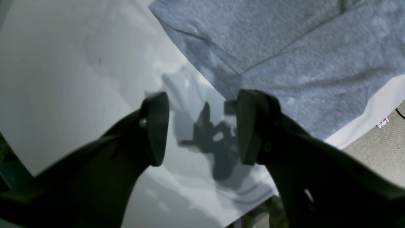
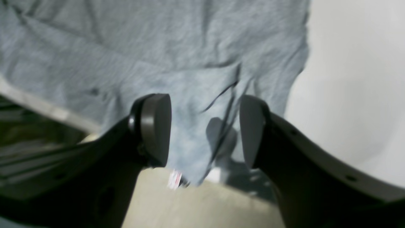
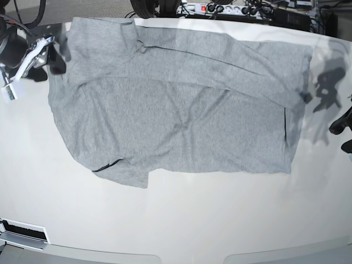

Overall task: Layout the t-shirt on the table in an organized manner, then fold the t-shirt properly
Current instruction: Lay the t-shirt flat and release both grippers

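The heather-grey t-shirt (image 3: pixel 176 115) lies spread flat on the glossy off-white table (image 3: pixel 176 220), plain side up, with its lettering hidden. A dark-edged sleeve sticks out at its lower left. My right gripper (image 3: pixel 55 54) is open at the shirt's far left corner. In the right wrist view its jaws (image 2: pixel 202 129) hover apart over a creased shirt corner (image 2: pixel 202 95) at the table edge. My left gripper (image 3: pixel 341 124) is at the right edge of the base view. In the left wrist view it (image 1: pixel 202 126) is open and empty over bare table (image 1: pixel 63 63), just beside the shirt's edge (image 1: pixel 284 47).
A power strip (image 3: pixel 220 8) and cables lie behind the table's far edge. Carpeted floor (image 1: pixel 379 148) shows past the table edge in both wrist views. Bare tabletop stretches in front of the shirt.
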Controlling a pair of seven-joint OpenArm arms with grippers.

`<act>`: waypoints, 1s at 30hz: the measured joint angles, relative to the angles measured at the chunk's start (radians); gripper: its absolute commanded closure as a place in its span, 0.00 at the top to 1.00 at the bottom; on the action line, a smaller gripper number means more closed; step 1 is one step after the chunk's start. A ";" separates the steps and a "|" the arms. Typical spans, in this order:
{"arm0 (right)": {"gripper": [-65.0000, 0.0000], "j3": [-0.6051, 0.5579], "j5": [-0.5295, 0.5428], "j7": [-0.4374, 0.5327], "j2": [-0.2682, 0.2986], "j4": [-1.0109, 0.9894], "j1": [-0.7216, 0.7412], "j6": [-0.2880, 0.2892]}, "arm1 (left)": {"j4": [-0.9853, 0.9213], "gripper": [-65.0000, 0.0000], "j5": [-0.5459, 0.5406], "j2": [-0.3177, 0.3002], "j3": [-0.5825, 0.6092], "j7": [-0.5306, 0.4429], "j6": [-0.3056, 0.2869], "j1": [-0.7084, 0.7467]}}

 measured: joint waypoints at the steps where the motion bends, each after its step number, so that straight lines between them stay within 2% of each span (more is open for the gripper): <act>1: 0.56 0.000 0.028 -0.048 0.000 0.000 -0.003 0.012 | 0.000 0.53 -0.001 0.000 0.000 0.012 -0.001 0.000; 3: 0.56 0.000 0.101 -0.116 -0.002 0.000 -0.013 0.013 | 0.000 0.53 0.002 0.006 0.000 0.035 0.000 0.001; 6: 0.56 0.000 0.175 -0.124 -0.020 0.000 -0.065 0.013 | -0.008 0.53 0.000 0.024 0.000 0.031 0.000 0.000; 8: 0.56 0.000 0.151 -0.119 -0.048 0.000 -0.108 0.038 | -0.019 0.53 0.001 0.046 0.000 0.034 0.000 0.000; 14: 0.56 0.000 0.037 0.003 -0.130 -0.045 -0.172 0.008 | -0.071 0.53 0.002 0.091 0.000 0.043 -0.003 0.000; 23: 0.56 0.000 0.024 0.029 -0.133 -0.320 -0.087 0.035 | -0.074 0.53 0.020 0.093 0.000 0.061 -0.003 0.000; 30: 0.56 0.000 0.024 0.027 -0.133 -0.347 -0.062 0.035 | -0.074 0.53 0.020 0.093 0.000 0.071 -0.004 0.000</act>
